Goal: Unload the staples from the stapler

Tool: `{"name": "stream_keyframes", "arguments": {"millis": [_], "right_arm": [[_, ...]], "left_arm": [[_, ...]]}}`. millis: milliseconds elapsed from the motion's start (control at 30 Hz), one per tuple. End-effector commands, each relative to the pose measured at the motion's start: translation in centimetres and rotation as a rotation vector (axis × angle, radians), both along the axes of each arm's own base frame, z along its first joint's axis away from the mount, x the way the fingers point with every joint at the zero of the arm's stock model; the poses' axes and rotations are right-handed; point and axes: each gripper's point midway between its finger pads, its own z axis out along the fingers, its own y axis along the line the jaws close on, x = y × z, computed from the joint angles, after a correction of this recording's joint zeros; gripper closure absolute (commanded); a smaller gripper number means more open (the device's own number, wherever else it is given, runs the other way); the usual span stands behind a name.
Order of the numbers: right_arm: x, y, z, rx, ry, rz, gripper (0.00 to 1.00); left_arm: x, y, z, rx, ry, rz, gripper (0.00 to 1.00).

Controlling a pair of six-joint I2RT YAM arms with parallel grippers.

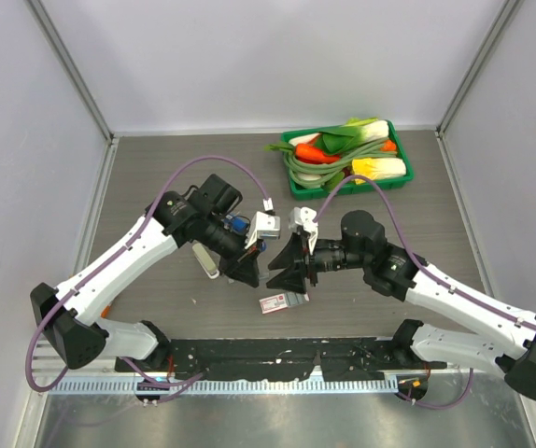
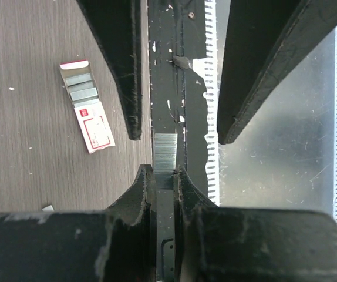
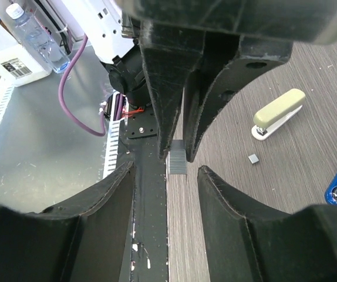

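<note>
Staples, a short silvery-grey metal strip point(image 2: 165, 151), sit clamped in your closed left tool point(image 2: 165, 173) at frame centre, long axis aimed into the mouth of your half-open, empty right tool point(image 3: 167, 171).

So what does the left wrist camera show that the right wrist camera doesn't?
Only the left wrist view: an open red-and-white box with spare strips inside, lying on the table. Only the right wrist view: the stapler, pale, lying on the table, plus a water bottle beyond the table edge. Both: the staples, a short silvery strip pinched in the left gripper, with the right gripper open just in front of it.
</note>
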Motion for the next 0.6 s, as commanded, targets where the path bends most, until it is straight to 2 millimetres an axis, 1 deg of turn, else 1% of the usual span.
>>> {"name": "stream_keyframes", "arguments": {"millis": [0,200,300,400,533,567], "right_arm": [[-0.15,0.80,2.94,0.072,-0.044,0.018,0.48],[0.18,1.17,2.13,0.037,-0.039,0.002,0.52],[0.26,1.24,2.14,0.036,-0.042,-0.003,0.55],[0.34,1.33,2.17,0.035,-0.043,-0.008,0.60],[0.45,1.31,2.20,0.034,-0.046,-0.017,0.74],[0.50,1.33,2.15,0.033,-0.045,-0.018,0.76]], "left_arm": [[0.67,-0.52,0.85,-0.044,-0.060,-0.001,0.98],[0.54,-0.56,0.88,-0.046,-0.057,-0.002,0.98],[0.34,-0.52,0.72,-0.046,-0.050,-0.004,0.97],[0.28,-0.50,0.81,-0.048,-0.049,-0.003,0.97],[0.22,-0.52,0.83,-0.049,-0.048,-0.006,0.96],[0.25,-0.55,0.84,-0.049,-0.048,-0.006,0.96]]}}
